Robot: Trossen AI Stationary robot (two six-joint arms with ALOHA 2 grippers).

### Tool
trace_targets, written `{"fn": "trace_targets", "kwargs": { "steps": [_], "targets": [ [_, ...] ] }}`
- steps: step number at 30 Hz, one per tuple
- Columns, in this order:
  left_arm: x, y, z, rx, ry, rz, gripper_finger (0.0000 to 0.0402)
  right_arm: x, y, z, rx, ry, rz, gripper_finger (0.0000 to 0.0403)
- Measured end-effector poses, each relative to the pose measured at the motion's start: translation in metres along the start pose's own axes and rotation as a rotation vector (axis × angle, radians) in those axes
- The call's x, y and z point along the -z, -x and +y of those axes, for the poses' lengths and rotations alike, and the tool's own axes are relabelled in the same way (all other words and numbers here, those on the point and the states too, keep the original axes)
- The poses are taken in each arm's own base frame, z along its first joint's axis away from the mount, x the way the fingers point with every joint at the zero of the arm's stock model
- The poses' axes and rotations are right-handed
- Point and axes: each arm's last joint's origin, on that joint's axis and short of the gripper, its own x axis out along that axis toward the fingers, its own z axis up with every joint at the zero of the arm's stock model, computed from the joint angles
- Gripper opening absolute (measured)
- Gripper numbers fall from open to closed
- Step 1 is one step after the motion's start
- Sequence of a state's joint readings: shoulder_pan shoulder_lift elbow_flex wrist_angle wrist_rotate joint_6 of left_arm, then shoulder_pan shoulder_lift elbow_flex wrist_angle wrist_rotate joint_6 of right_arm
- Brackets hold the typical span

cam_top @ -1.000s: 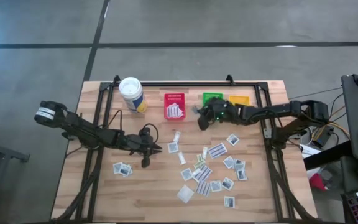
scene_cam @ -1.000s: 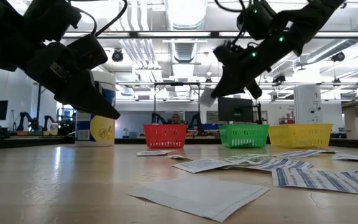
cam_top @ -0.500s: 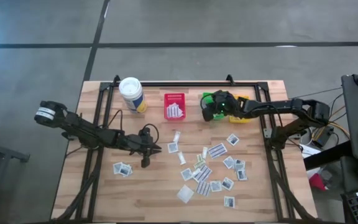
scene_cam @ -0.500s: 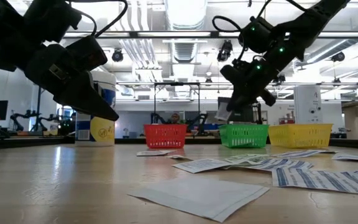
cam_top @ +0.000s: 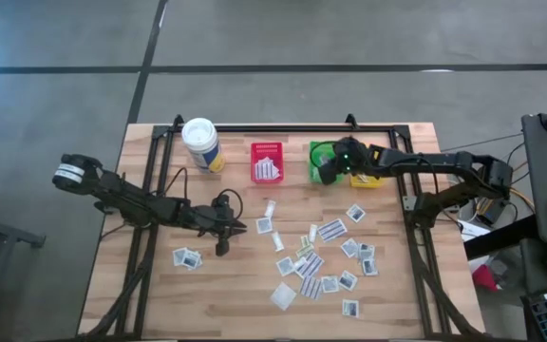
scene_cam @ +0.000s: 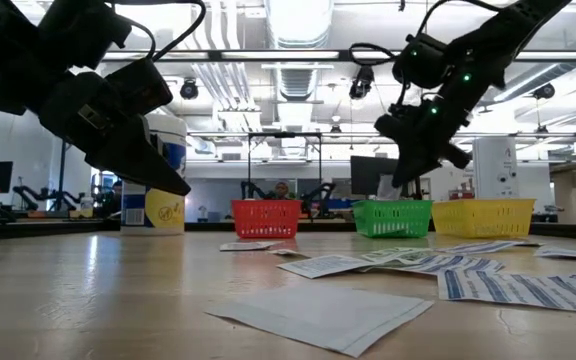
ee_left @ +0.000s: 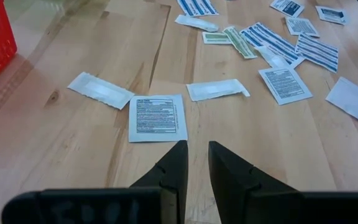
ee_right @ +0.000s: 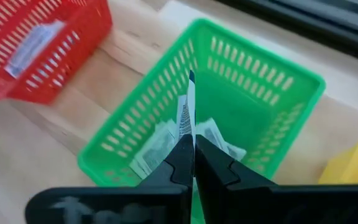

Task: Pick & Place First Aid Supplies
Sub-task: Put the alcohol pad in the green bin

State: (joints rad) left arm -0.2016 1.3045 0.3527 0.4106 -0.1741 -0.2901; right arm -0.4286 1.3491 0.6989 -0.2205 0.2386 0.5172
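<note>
The first aid supplies are small white packets, several scattered on the wooden table (cam_top: pixel 311 256) and some lying in the red bin (cam_top: pixel 267 161) and the green bin (cam_top: pixel 323 152). My right gripper (ee_right: pixel 193 142) hangs over the green bin (ee_right: pixel 260 56), shut on one packet (ee_right: pixel 187 109). My left gripper (ee_left: pixel 197 146) hovers low over the table's left half, open by a narrow gap with nothing in it. Just beyond its tips lies a square printed packet (ee_left: pixel 158 117). My right gripper pinches one end of a thin white packet (ee_right: pixel 189 127) between its two fingertips, the packet seen edge-on. The fingers slant down from the table's right side. The packet sticks out beyond the tips (scene_cam: pixel 388 188), lifted clear above the green bin's inside.
A yellow bin (cam_top: pixel 367 154) stands right of the green one along the far edge. A white canister (cam_top: pixel 200 142) with a yellow label stands at the far left. Black frame rails run along the table's sides.
My right gripper has carried its packet toward the table's right and far edge, from the gap between the red and green bins to above the green bin, and has tipped further downward. It has stayed shut on the packet.
</note>
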Motion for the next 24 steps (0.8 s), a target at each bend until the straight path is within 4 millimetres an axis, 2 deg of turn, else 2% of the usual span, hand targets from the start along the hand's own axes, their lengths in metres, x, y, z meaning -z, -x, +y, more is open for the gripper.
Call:
{"fn": "trace_targets", "kwargs": {
  "steps": [11,24],
  "targets": [
    [0.000,0.000,0.000,0.000,0.001,0.000,0.0064,0.017,-0.008,-0.007,0.032,-0.043,0.064,0.0008],
    [0.000,0.000,0.000,0.000,0.001,0.000,0.0064,0.017,-0.008,-0.007,0.028,-0.073,0.058,0.0010]
  ]
}}
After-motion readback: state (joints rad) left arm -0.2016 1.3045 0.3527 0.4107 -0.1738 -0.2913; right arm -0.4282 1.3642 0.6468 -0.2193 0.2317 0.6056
